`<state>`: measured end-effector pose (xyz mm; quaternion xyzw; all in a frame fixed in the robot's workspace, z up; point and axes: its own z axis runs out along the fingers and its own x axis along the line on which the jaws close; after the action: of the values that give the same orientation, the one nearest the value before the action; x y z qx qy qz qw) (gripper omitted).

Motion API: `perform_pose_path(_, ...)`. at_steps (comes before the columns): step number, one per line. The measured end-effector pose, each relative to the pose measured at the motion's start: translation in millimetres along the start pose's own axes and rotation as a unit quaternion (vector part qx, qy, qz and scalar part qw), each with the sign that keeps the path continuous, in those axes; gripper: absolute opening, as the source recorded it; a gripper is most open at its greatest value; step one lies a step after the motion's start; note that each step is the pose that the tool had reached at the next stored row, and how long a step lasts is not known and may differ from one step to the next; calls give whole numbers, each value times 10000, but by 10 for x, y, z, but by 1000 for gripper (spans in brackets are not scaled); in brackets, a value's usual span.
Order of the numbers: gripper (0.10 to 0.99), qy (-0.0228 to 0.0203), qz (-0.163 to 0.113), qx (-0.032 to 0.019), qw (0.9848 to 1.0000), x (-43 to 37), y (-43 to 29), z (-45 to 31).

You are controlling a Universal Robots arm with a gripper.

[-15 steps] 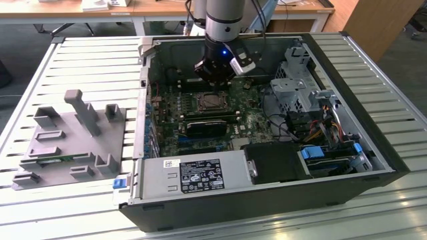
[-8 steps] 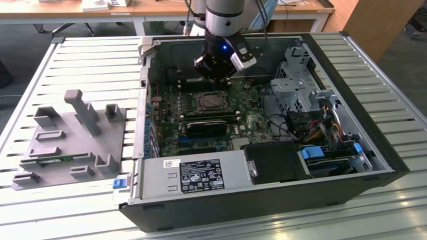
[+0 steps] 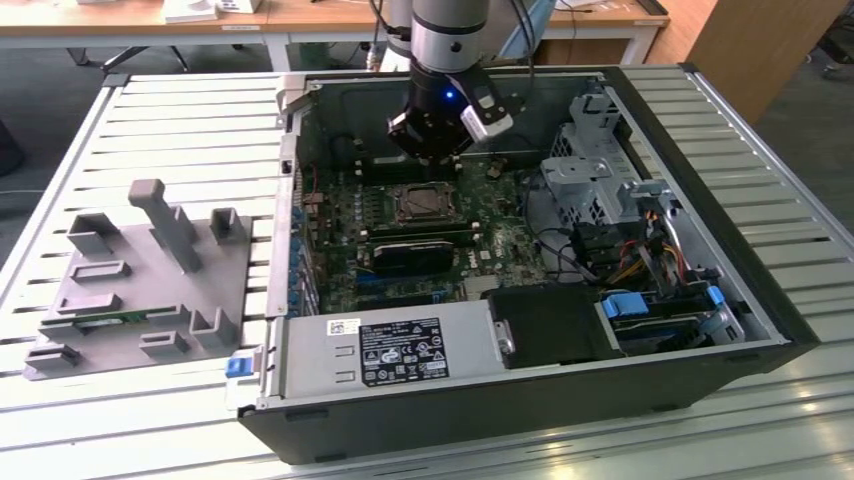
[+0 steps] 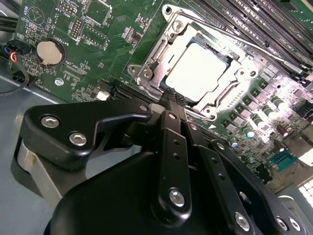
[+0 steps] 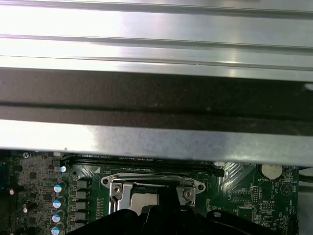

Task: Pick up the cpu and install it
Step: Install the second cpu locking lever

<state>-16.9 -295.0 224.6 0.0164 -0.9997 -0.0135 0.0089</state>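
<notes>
1. The arm stood over an open computer case (image 3: 747, 300) that lay on a slatted metal table (image 3: 174, 120), with the gripper (image 3: 430, 150) lowered inside the case above the green motherboard (image 3: 400, 250).
2. The cpu (image 4: 198, 73) sat flat in the metal socket frame (image 4: 146, 73) on the motherboard, its bright silver top facing up; in the exterior view it appeared as a dark, brownish square (image 3: 424, 203) just below the gripper.
3. In the second wrist view the gripper's (image 4: 175, 95) two black fingers (image 4: 168, 127) ran side by side with their tips drawn together, and nothing was seen between them. The tips stood at the near edge of the socket frame; whether they touched it could not be told.
4. In the first wrist view the gripper's black body (image 5: 161, 215) covered the near part of the socket frame (image 5: 151, 186), and a bright slatted metal surface (image 5: 156, 34) lay beyond the motherboard edge.
5. A round coin battery (image 4: 50, 52) sat on the motherboard, well apart from the socket.
6. A grey moulded parts tray (image 3: 147, 280) rested on the table towards the exterior view's left, beside the case.
7. A black rectangular block (image 3: 411, 255) was seated on the motherboard just below the socket in the exterior view.
</notes>
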Motion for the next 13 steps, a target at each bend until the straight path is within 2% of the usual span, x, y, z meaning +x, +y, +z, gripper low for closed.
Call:
perform_pose_path(6,106,0,0,0,10000,0,0,-13)
perform_pose_path(13,106,0,0,0,10000,2,3,-139)
